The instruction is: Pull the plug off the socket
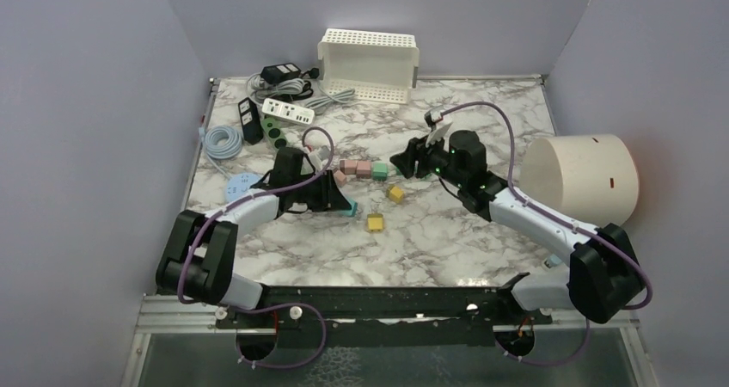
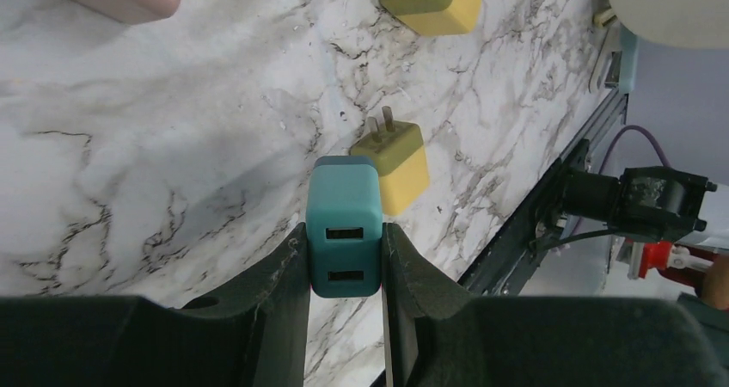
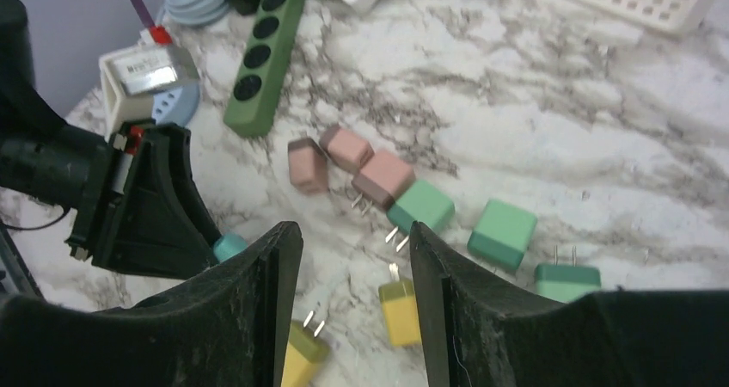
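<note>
The left claw (image 2: 344, 254) is closed narrow on the teal USB charger plug (image 2: 344, 224). The two fingers press its side faces, and the end with the two USB ports looks toward the wrist camera. The plug is low over the tabletop (image 1: 430, 241), well apart from the green power strip (image 3: 266, 56) that lies near the far left. So I judge the plug is already free of the socket, and the step in hand is to put it down. Its prongs are hidden in every view, and I cannot tell if it touches the marble.

A yellow plug (image 2: 400, 159) lies just beside the teal one, prongs pointing away. To do this step well, the left claw should come down on bare marble a little to the side of it, so that the teal plug does not land on the yellow one and tip over. It is better to open the fingers only when the plug rests, and then go straight back along the finger line, so that the pads do not drag it.

The right claw (image 3: 354, 236) is part open and holds nothing, above the scattered pink and green plugs. It can stay where it is.
</note>
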`<control>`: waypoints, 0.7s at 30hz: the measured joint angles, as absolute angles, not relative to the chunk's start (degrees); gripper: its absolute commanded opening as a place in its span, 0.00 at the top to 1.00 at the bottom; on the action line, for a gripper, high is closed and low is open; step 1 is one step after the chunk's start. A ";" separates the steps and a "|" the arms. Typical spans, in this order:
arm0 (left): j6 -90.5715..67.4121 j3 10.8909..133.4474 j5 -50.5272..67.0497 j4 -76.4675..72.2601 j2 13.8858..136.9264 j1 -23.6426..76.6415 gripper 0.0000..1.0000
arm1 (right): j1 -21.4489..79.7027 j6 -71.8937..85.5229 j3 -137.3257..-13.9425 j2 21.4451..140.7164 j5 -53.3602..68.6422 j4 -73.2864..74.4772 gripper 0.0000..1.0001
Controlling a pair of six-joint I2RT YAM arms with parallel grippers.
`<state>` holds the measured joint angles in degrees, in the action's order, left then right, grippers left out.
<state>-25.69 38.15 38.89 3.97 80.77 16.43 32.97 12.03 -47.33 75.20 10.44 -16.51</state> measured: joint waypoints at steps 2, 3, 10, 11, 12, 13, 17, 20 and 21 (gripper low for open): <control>-27.22 37.58 39.70 1.45 82.43 17.61 1.00 | 32.99 12.99 -45.45 75.20 10.39 -15.03 0.41; -27.75 37.47 40.07 -0.05 83.55 18.35 1.00 | 32.97 13.47 -44.91 75.20 10.41 -14.04 0.40; -29.89 37.47 42.57 -4.71 91.44 23.27 0.83 | 32.99 14.37 -44.49 75.20 10.35 -11.33 0.31; -30.06 37.50 42.89 -5.04 91.92 23.57 0.74 | 32.99 14.33 -44.47 75.20 10.28 -10.94 0.30; -30.09 37.56 43.00 -5.06 92.07 23.81 0.66 | 32.99 14.28 -44.40 75.20 10.11 -10.52 0.27; -30.06 37.74 43.05 -4.95 92.23 23.94 0.56 | 32.99 14.15 -44.38 75.20 9.89 -10.13 0.24; -28.71 38.76 40.38 -2.74 92.53 24.27 0.38 | 32.99 13.89 -44.36 75.22 8.95 -8.88 0.12; -27.07 40.64 37.21 0.84 91.92 24.40 0.30 | 32.99 13.74 -44.36 75.29 8.08 -8.03 0.00; -26.50 41.36 36.03 1.76 91.72 24.58 0.27 | 32.99 13.50 -44.36 75.31 7.84 -7.73 0.00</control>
